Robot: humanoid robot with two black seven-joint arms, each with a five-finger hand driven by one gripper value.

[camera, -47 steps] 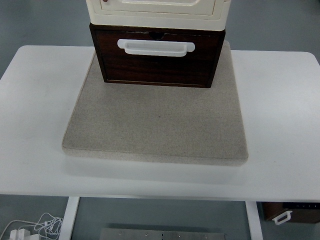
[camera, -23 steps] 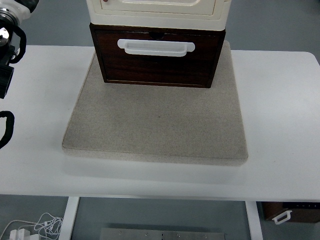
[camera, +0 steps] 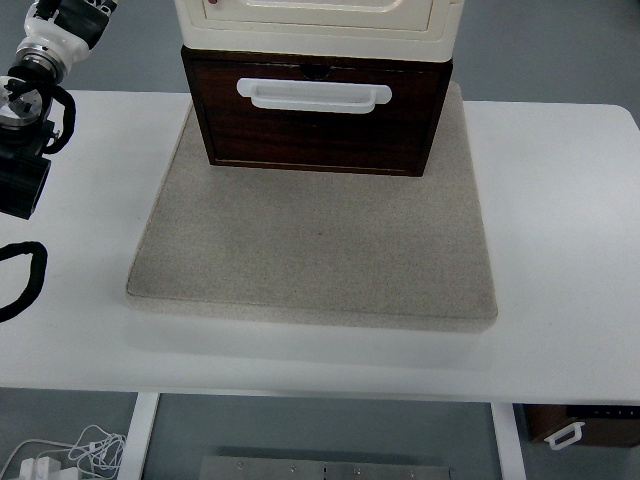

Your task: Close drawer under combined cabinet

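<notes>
A dark wooden drawer [camera: 315, 125] with a white handle [camera: 313, 94] sits under the cream cabinet [camera: 315, 20] at the top centre. Its front is shut and does not jut forward of the cream body above it. The cabinet stands on a grey felt mat [camera: 315, 245]. My left hand [camera: 25, 190] comes in at the left edge over the white table, well left of the drawer and not touching it. Its black fingers [camera: 25, 280] are spread and hold nothing. Most of the hand is cut off by the picture's edge. The right arm does not show.
The white table [camera: 560, 220] carries only the mat and cabinet. Below its front edge lie white cables [camera: 70, 455] on the floor at the left and a dark box with a white handle [camera: 580, 428] at the right.
My left arm has come into the picture from the left edge and moved further in and down along the table's left side. The drawer and cabinet have not moved.
</notes>
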